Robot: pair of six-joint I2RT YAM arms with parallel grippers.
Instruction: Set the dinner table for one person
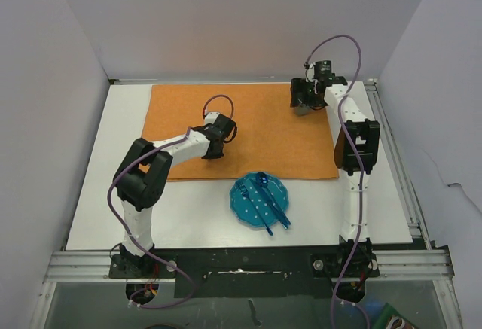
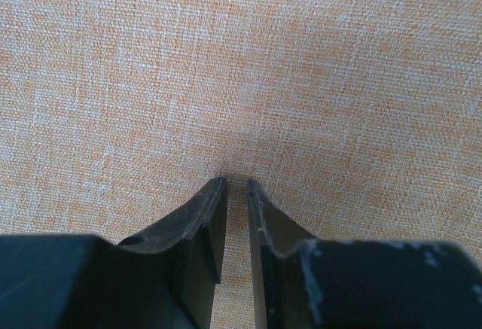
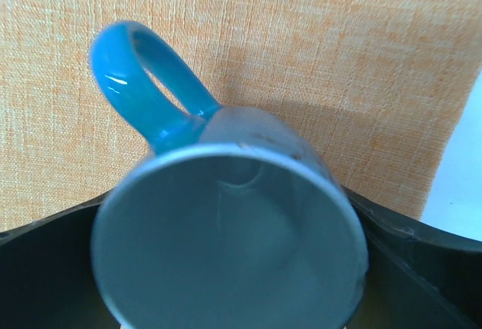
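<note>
An orange cloth (image 1: 263, 129) lies on the far half of the white dinner table (image 1: 188, 216). At the cloth's far right corner, my right gripper (image 1: 303, 102) is open around a blue mug (image 3: 226, 254). Its jaws sit at the mug's sides and its handle (image 3: 143, 88) points up-left in the right wrist view. My left gripper (image 1: 212, 153) points down onto the cloth's left half. Its fingertips (image 2: 218, 186) rest on the weave with only a narrow gap between them, and nothing is in that gap. A blue dotted plate (image 1: 238, 207) sits on the table in front of the cloth.
Blue cutlery (image 1: 273, 201) lies across the plate. White walls close the table in at the back and on both sides. A metal rail (image 1: 392, 265) runs along the near edge by the arm bases.
</note>
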